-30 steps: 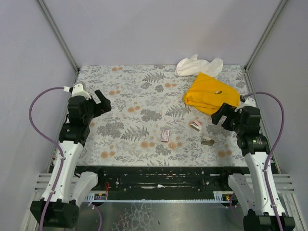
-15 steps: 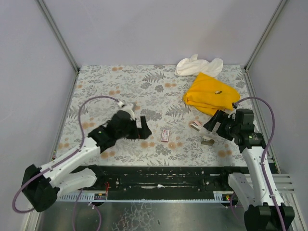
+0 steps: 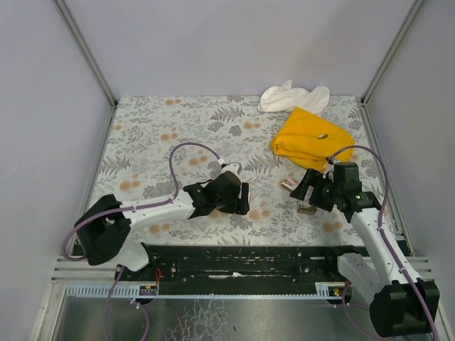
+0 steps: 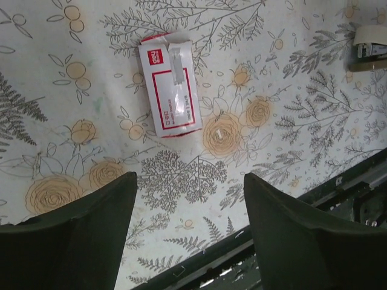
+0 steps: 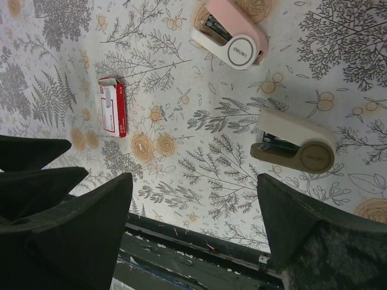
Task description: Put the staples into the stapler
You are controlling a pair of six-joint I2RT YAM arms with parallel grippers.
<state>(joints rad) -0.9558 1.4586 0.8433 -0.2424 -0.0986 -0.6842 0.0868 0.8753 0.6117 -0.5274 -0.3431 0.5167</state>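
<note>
The staples are a small pink-red box with a white label (image 4: pixel 170 84), lying flat on the floral mat. My left gripper (image 4: pixel 190 181) is open and hovers above it, the box beyond its fingertips. In the top view the left gripper (image 3: pixel 240 199) covers the box. The box also shows in the right wrist view (image 5: pixel 112 107). A pink stapler (image 5: pixel 233 39) and a tan stapler (image 5: pixel 296 145) lie on the mat. My right gripper (image 5: pixel 195 180) is open and empty above and near the tan stapler; it also shows in the top view (image 3: pixel 307 189).
A yellow cloth (image 3: pixel 311 138) with a small object on it lies at the back right, and a white cloth (image 3: pixel 293 96) lies behind it. The black rail (image 3: pixel 234 259) runs along the mat's near edge. The tan stapler (image 4: pixel 369 51) shows at the left wrist view's corner.
My left arm has swung from the far left across to the middle, over the staples box. My right gripper has moved back and left toward the two staplers.
</note>
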